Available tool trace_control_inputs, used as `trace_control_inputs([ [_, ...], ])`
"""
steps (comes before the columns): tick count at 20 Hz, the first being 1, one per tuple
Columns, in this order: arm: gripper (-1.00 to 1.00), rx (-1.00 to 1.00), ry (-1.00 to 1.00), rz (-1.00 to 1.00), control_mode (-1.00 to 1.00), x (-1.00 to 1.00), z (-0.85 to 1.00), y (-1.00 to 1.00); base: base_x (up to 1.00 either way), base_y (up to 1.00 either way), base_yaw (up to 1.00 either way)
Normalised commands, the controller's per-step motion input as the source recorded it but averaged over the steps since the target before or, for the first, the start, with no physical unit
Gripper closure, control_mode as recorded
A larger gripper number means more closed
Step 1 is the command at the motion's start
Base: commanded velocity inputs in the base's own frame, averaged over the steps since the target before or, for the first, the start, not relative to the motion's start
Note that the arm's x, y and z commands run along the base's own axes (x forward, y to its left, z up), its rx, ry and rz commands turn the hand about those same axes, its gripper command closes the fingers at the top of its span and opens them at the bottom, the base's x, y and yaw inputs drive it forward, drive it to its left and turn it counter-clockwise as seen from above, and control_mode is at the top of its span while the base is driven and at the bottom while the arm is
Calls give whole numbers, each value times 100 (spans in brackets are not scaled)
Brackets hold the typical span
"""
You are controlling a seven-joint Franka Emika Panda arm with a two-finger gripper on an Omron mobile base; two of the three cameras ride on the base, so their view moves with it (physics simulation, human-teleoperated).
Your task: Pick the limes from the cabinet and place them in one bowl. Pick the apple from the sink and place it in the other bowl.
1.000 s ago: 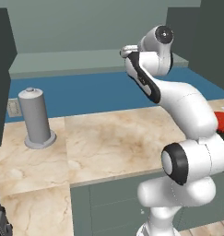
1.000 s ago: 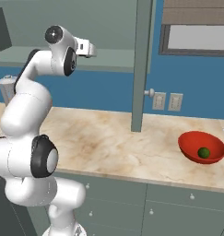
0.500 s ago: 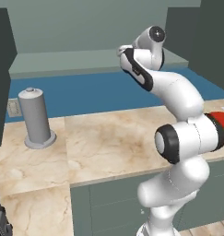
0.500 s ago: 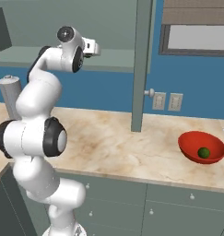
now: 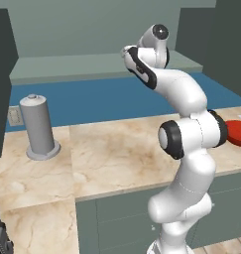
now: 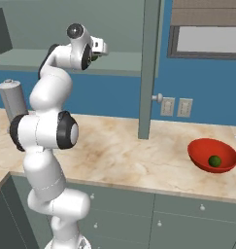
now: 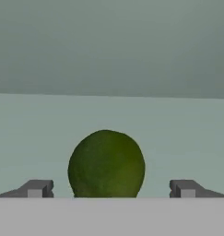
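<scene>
In the hand view a dark green lime (image 7: 106, 161) rests on the cabinet's pale green shelf (image 7: 187, 138), right in front of me. My gripper (image 7: 111, 189) is open, one fingertip (image 7: 37, 188) on each side of the lime with a gap to both. The arm reaches up into the open cabinet (image 6: 120, 60), beside its open door (image 6: 150, 73). A second lime (image 6: 215, 161) lies in the red bowl (image 6: 201, 151) on the counter at the right; that bowl (image 5: 239, 133) also peeks out behind the arm. The sink, the apple and the other bowl are out of view.
A grey cylinder on a round base (image 5: 38, 128) stands on the marble counter (image 5: 112, 158) at the left. Wall sockets (image 6: 177, 107) sit on the blue backsplash. The open door's edge hangs between the arm and the red bowl.
The arm has straightened up and the hand has pushed further into the cabinet towards the shelf. The lime in the red bowl has not moved.
</scene>
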Motion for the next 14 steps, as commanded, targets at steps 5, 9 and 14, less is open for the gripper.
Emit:
trace_control_inputs([
  [5,-100,0,1,0,-100,15,-13,3,0,0,0],
  [9,-100,0,0,0,-100,20,-12,1,0,0,0],
  [14,-100,0,-1,0,-100,25,-23,0,0,0,0],
])
